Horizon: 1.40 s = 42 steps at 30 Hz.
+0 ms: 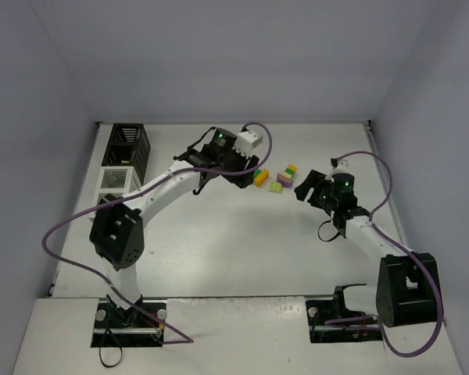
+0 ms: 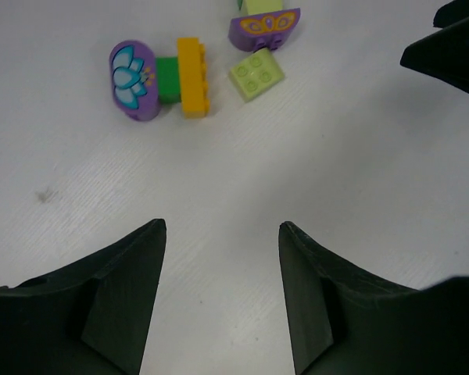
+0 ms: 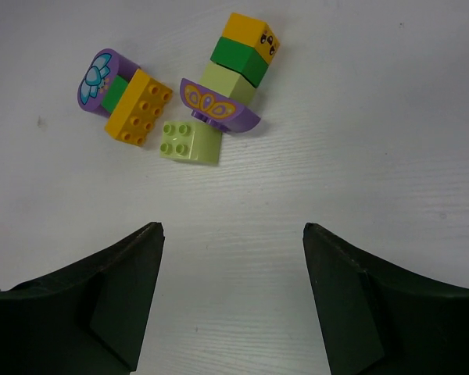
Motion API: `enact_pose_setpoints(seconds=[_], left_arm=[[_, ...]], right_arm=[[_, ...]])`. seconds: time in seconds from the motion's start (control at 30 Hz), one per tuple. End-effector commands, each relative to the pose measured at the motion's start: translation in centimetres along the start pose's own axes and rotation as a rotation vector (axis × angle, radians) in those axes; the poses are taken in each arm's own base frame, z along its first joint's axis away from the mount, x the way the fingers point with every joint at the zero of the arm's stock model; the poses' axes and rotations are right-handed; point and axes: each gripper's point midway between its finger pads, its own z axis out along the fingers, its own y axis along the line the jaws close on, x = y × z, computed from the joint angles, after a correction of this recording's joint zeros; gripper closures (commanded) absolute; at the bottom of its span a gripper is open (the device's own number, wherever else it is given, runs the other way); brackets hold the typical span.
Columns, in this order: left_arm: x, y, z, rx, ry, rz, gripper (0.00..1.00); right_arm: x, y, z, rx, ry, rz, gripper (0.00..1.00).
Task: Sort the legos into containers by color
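My two pincers face each other, and the legos (image 1: 275, 178) lie between them on the tabletop (image 1: 242, 250). My left pincer (image 2: 223, 228) has its jaws apart with nothing in them. My right pincer (image 3: 233, 230) is the same, apart and empty.

From my left pincer, the yellow brick (image 2: 192, 76) is ahead and a bit to the left. Its long side points away from me, so I think my jaws could close across its thin side. It touches a small dark green brick (image 2: 166, 79), and that touches a round purple piece (image 2: 133, 80) with a blue flower on it.

From my right pincer, the light green square (image 3: 188, 142) is closest, ahead and a little left. Past it are a purple butterfly piece (image 3: 219, 105) and a stack (image 3: 242, 55) of yellow, dark green and light green. All look like smooth hard plastic with round bumps.

The bins (image 1: 123, 160) are well behind my left pincer, so I think that arm should carry.
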Motion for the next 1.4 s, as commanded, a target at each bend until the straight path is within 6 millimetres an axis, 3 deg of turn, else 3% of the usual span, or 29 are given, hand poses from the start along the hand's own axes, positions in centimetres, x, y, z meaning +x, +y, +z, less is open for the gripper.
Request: enact_pose_setpoints(seconds=[0.0,0.07,0.1,0.17,0.2,0.27,0.4,0.7,0.97,1.17,1.37], left_arm=[[-6.6,-2.8,0.6,0.15,-0.184,0.142,0.46],[-6.9,-3.6,2.8,0.218,-0.177,0.194,0.46],[-6.1,-3.6,4.5,0.238,-0.149,0.2,0.46],[-7.0,-4.3,5.3,0.296,-0.171,0.255,0.46],[-6.2,-4.3,6.6,0.314,-0.153,0.262,0.46],[-6.9,-4.8,7.2,0.353,-0.171,0.301,0.46],[-5.4,-4.9,10.1,0.408,-0.135,0.334,0.46],[-4.7,-3.8,14.9,0.391,-0.134,0.31,0.46],[-4.3,-3.5,16.6,0.388,-0.119,0.3,0.46],[-2.4,-3.4,18.9,0.372,-0.085,0.24,0.46],[-1.9,-3.7,18.8,0.369,-0.085,0.239,0.5]], right_arm=[[-0.7,1.1,-0.4,-0.078,-0.009,0.052,0.31],[-0.5,1.1,-0.6,-0.08,-0.006,0.051,0.31],[-0.7,1.0,-0.6,-0.078,-0.011,0.051,0.31],[-0.7,1.0,-0.8,-0.077,-0.015,0.048,0.31],[-0.8,0.9,-0.8,-0.078,-0.016,0.047,0.31],[-0.9,1.0,-1.0,-0.082,-0.021,0.045,0.31],[-0.9,1.3,-1.1,-0.098,-0.019,0.038,0.3],[-0.6,1.6,-1.4,-0.12,-0.014,0.015,0.3],[-0.6,1.5,-1.8,-0.125,-0.029,0.003,0.3],[-0.3,1.6,-1.7,-0.135,-0.021,0.004,0.3],[-0.3,1.6,-1.8,-0.136,-0.027,0.004,0.3]])
